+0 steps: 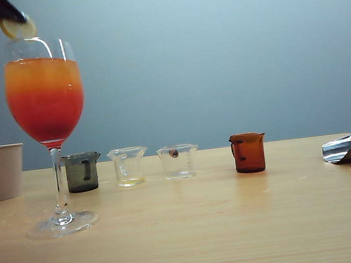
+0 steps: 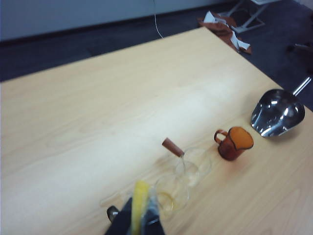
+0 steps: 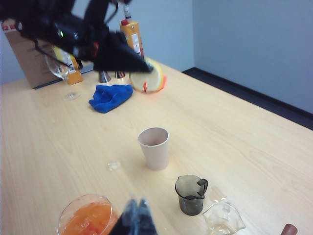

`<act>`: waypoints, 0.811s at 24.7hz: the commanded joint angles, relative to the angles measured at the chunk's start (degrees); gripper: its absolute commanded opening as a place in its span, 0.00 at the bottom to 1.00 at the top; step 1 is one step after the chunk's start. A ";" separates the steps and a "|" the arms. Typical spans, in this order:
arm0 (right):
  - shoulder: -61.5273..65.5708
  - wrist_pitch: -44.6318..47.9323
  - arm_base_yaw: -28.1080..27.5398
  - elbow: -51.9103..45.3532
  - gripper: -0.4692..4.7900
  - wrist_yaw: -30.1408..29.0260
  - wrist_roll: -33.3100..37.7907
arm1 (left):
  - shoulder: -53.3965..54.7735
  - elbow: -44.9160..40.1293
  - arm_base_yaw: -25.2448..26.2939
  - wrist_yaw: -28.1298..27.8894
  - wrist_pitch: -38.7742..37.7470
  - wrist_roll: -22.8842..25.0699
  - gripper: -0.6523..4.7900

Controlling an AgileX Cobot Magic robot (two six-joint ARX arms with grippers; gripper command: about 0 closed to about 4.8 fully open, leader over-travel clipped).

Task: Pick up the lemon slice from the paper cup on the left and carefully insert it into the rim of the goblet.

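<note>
I bring the left tool (image 1: 16, 21), clenched on the lemon slice (image 1: 18, 29), toward the goblet (image 1: 44, 95) rim; the right tool (image 3: 136, 218) hangs clenched and empty beside the goblet.

even, soft overhead light, faint shadows beside the goblet (image 1: 45, 95) foot, bright glare on the steel scoop (image 2: 277, 112), both wrist views softly blurred, left gripper (image 3: 139, 68) smeared, right gripper (image 3: 136, 220) out of focus

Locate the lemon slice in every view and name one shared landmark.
Exterior view: lemon slice at top left, held by the left gripper behind the goblet rim.
Left wrist view: edge-on in the gripper.
Right wrist view: upper middle, above the paper cup.
Shared landmark: grey beaker.
</note>
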 commanded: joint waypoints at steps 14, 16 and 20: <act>-1.36 -0.48 0.79 0.22 0.08 -1.31 -1.14 | -15.78 -10.75 -11.89 -7.54 3.17 -0.50 0.11; -1.36 -0.68 0.85 0.20 0.08 -1.33 -1.14 | -18.58 -14.73 -13.14 -7.98 4.09 -0.50 0.11; -1.36 -0.66 0.85 0.22 0.08 -1.31 -1.16 | -22.91 -18.36 -17.29 -11.56 3.13 0.37 0.11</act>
